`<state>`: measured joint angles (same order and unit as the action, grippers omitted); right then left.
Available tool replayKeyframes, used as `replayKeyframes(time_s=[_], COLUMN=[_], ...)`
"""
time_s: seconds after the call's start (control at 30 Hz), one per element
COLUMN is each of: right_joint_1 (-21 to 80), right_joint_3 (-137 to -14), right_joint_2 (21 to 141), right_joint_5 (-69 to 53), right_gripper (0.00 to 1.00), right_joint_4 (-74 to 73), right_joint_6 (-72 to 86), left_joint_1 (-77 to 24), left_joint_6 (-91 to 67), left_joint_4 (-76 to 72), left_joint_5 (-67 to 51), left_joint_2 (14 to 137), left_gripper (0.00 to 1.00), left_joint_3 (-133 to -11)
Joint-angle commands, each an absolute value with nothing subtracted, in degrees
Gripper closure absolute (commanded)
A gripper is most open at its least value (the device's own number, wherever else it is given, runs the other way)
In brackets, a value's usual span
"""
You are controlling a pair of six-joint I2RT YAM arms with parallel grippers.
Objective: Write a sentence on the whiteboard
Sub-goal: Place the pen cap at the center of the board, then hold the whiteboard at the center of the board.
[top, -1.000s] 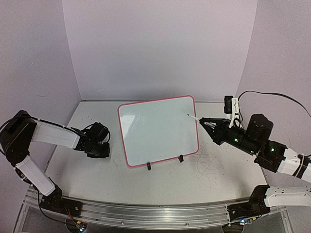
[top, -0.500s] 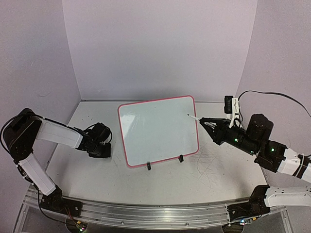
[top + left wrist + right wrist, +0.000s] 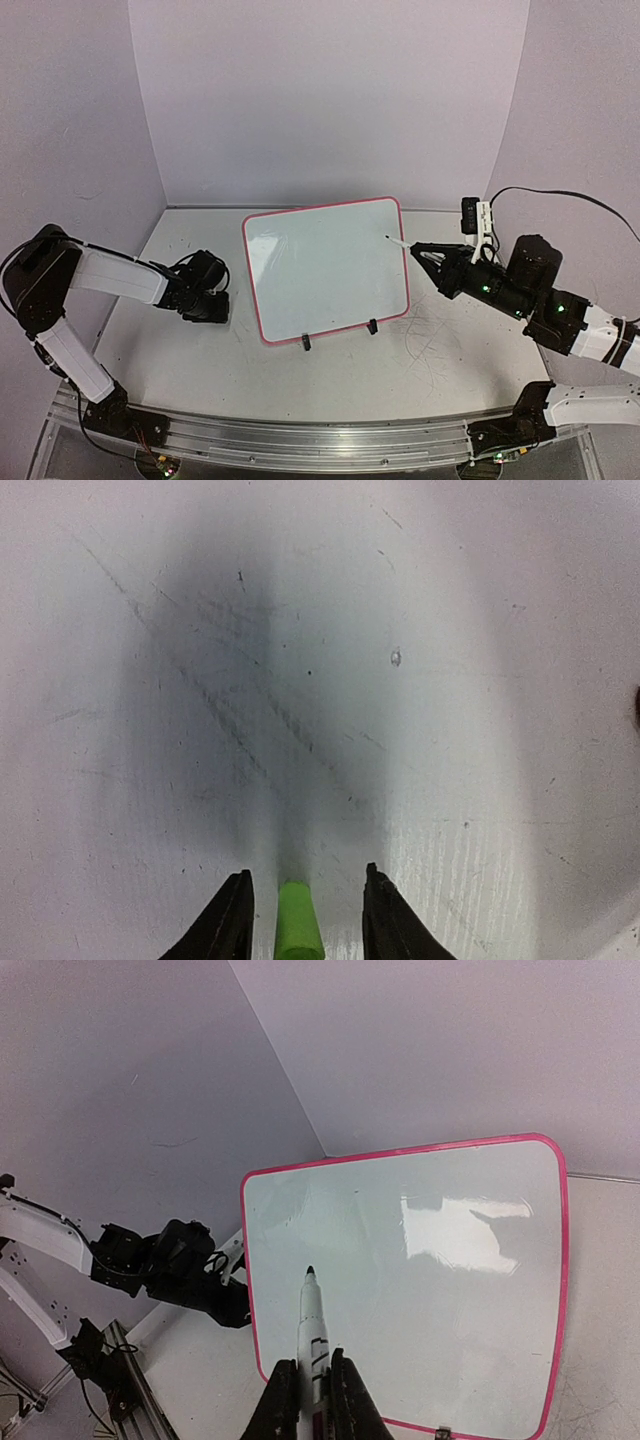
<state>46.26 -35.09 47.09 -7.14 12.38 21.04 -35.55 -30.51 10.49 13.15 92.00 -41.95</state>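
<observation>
Table scuffed; right end effector clamps marker

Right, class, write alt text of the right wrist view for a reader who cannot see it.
The right gripper, shut on a white marker, aims its tip at a pink-rimmed whiteboard showing no writing. The left arm sits lower left.

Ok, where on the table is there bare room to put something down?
The widest bare table runs between the whiteboard's feet and the front rail. The back left corner, between walls and board, is free too. Crowded: left of the board, where the left claw straddles a green cap, and right, where the right claw holds a marker.
</observation>
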Motion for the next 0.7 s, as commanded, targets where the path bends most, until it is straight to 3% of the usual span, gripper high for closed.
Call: replayKeyframes(time_s=[0.0, 0.23, 0.37, 0.67], right_joint_1=[46.2, 46.2, 46.2, 46.2], right_joint_3=[-36.6, -36.4, -36.3, -34.8], right_joint_2=[47.3, 46.9, 46.5, 43.0], right_joint_5=[-7.8, -5.9, -1.4, 11.9], right_gripper=[1.00, 1.00, 1.00, 1.00], right_joint_4=[14.1, 13.3, 11.5, 9.2], right_joint_6=[20.8, 20.6, 19.8, 23.4], left_joint_1=[-35.2, -35.2, -35.3, -35.2], left_joint_6=[-30.0, -30.8, -31.2, -31.7], left_joint_4=[10.9, 15.4, 18.2, 21.2], left_joint_5=[14.2, 14.8, 13.3, 15.7], left_joint_2=[88.3, 80.3, 75.8, 63.4], left_gripper=[0.60, 0.47, 0.33, 0.29], left_joint_3=[-43.1, -44.4, -45.7, -45.5])
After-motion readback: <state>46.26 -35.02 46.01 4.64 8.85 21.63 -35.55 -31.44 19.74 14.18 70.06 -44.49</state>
